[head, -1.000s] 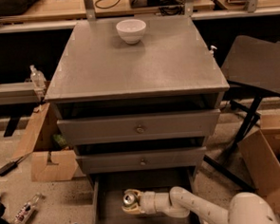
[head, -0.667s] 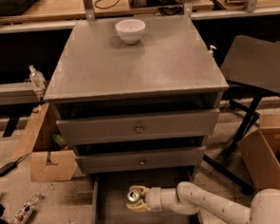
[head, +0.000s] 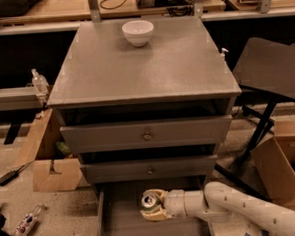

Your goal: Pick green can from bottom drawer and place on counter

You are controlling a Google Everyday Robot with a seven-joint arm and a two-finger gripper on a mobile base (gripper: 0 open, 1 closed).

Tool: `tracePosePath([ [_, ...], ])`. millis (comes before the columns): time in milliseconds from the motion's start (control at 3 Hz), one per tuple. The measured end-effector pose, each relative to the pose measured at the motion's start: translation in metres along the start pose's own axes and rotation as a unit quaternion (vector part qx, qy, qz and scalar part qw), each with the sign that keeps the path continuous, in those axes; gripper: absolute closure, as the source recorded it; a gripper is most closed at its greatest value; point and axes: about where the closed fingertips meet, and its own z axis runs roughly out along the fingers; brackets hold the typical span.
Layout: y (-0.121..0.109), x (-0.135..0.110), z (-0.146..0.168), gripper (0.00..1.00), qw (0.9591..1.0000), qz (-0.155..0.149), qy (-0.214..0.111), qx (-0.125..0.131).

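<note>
The green can (head: 149, 200) shows its shiny silver top above the open bottom drawer (head: 121, 227), near the drawer's back. My gripper (head: 154, 210) comes in from the right on a white arm (head: 233, 210), and its cream fingers are closed around the can, which is well above the drawer floor. The counter (head: 149, 70) is the grey speckled cabinet top above the two closed knobbed drawers.
A white bowl (head: 138, 32) stands at the back of the counter. A black folding stand (head: 272, 70) and a cardboard box (head: 284, 179) are to the right. Another cardboard box (head: 53, 171) and a bottle (head: 27, 221) lie on the floor to the left.
The gripper and the can have shifted slightly right and toward the back of the drawer, and are much higher.
</note>
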Motion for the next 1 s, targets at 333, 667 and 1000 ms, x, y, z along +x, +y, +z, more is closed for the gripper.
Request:
tracePosePath([
  [333, 0.01, -0.064, -0.041, 1.0, 0.9998, -0.003, -0.008, 0.016],
  [667, 0.008, -0.11, -0.07, 1.0, 0.9987, -0.003, -0.028, 0.042],
  [1000, -0.009, -0.123, -0.079, 1.0, 0.9971, -0.007, -0.034, 0.067],
])
